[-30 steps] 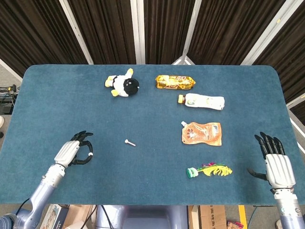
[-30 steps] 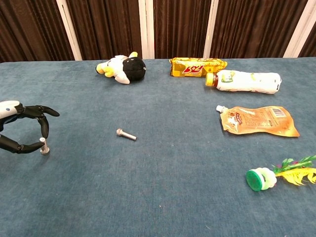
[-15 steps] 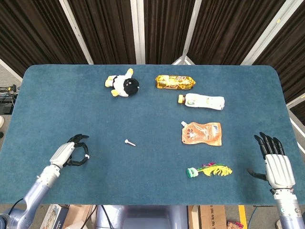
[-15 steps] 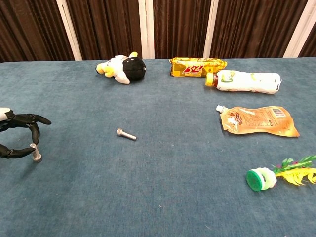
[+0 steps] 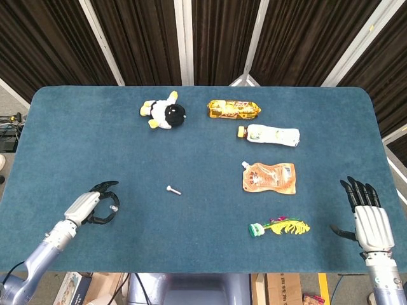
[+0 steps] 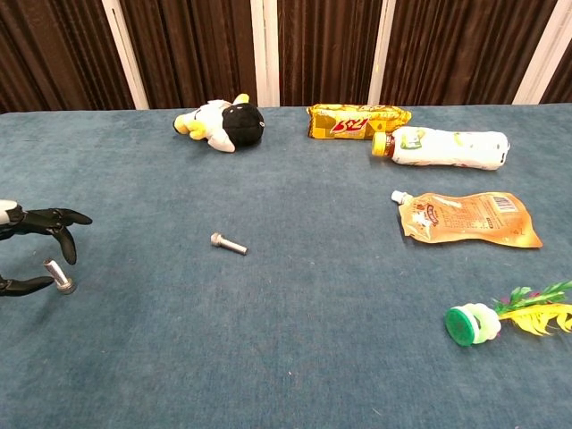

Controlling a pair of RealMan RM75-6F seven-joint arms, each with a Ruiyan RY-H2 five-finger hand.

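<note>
- Left hand (image 6: 27,250) at the worktop's (image 5: 76,127) near left edge, fingers curled apart around a short bolt (image 6: 60,276) that lies tilted between the fingertips, seemingly no longer pinched.
- The bolt sits just right of the palm, its long axis slanting away from the robot.
- A second bolt (image 6: 228,243) lies loose nearer the centre, well apart.
- Right hand (image 5: 370,216) hovers above the worktop at the near right, fingers spread, holding nothing.
- No containers hold anything here.
</note>
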